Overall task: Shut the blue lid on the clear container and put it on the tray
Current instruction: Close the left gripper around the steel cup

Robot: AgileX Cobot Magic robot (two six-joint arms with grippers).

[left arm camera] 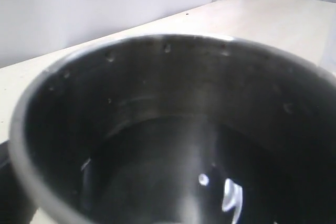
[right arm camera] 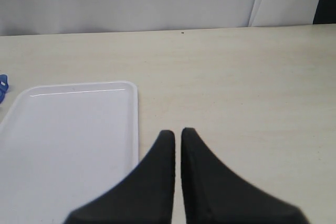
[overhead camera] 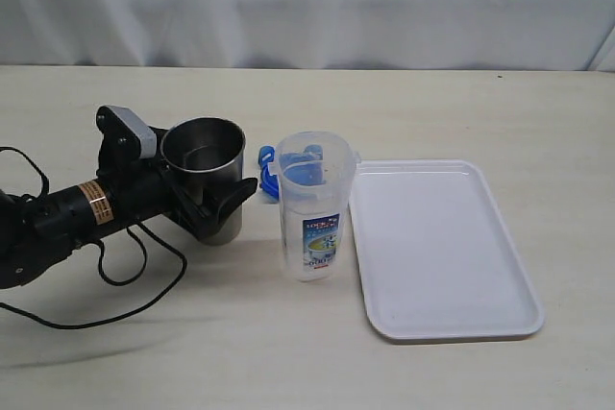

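Note:
The clear container (overhead camera: 314,206) stands upright and uncovered mid-table, its blue-and-yellow label facing the camera. Behind it lies the blue lid (overhead camera: 267,158), partly seen through the clear wall; one blue flap (right arm camera: 2,85) shows at the edge of the right wrist view. The white tray (overhead camera: 442,247) lies flat just right of the container, holding nothing. My left gripper (overhead camera: 231,180) stands wide open with its jaws either side of a steel cup, left of the container. My right gripper (right arm camera: 177,132) is shut on nothing, above the table beside the tray's (right arm camera: 68,145) edge, outside the exterior view.
The steel cup (overhead camera: 204,175) stands on the table a short way left of the container, and its dark inside (left arm camera: 157,129) fills the left wrist view. Black cables (overhead camera: 144,276) loop on the table by the left arm. A white curtain hangs behind the table.

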